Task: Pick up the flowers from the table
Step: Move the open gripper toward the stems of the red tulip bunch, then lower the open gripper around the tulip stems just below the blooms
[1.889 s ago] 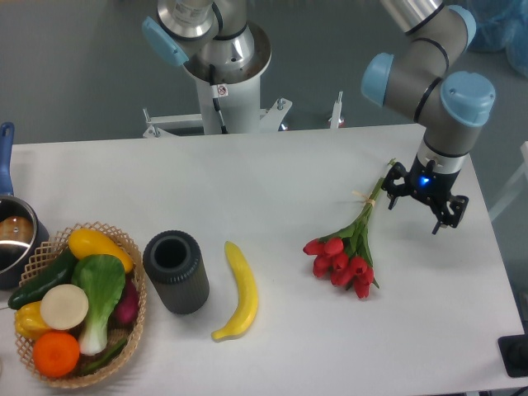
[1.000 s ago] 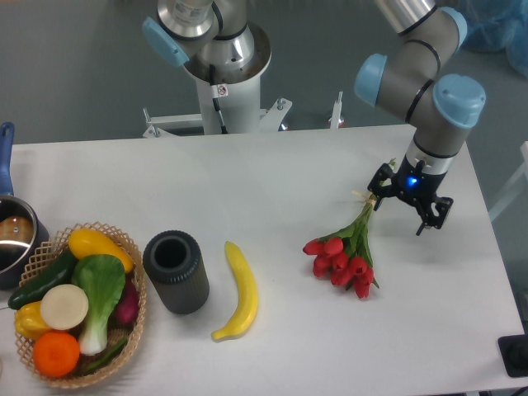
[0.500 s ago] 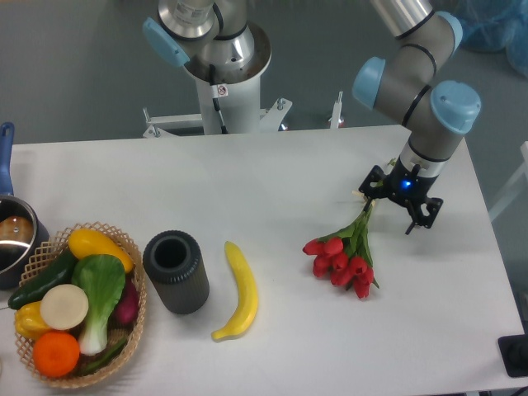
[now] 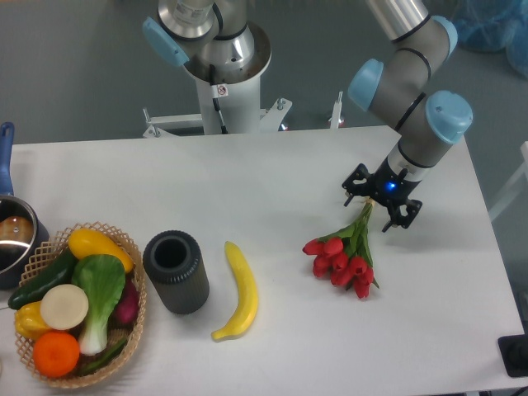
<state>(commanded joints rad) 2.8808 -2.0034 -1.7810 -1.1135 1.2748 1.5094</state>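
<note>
The task is judged to be at the approach stage; nothing has been lifted, since the flowers [image 4: 345, 252] are seen lying flat on the surface [image 4: 272, 177], towards its right side, with the red heads pointing to the lower left and the stem ends to the upper right. The tool [image 4: 380, 204] is held over the stem ends, its two dark fingers spread wide, one to each side of the stems; whether the fingertips are touching the surface or the stems cannot be told from this view. What is left, as a judgement: the fingers are to be lowered about the stems, closed, and the bunch raised clear.

The bunch is seen as a cluster of red tulip buds packed tightly at one end, with green leaves and thin green stems narrowing towards the other; a pale tie or band appears near the stem ends, though it is small and partly hidden by the tool. The stems are likely to be thin and slippery, so a firm closing is expected to be needed.

Well apart to the left are found a yellow banana [image 4: 238, 292], a dark cylindrical cup [image 4: 176, 271] and a basket [image 4: 134, 326] of vegetables.
</note>
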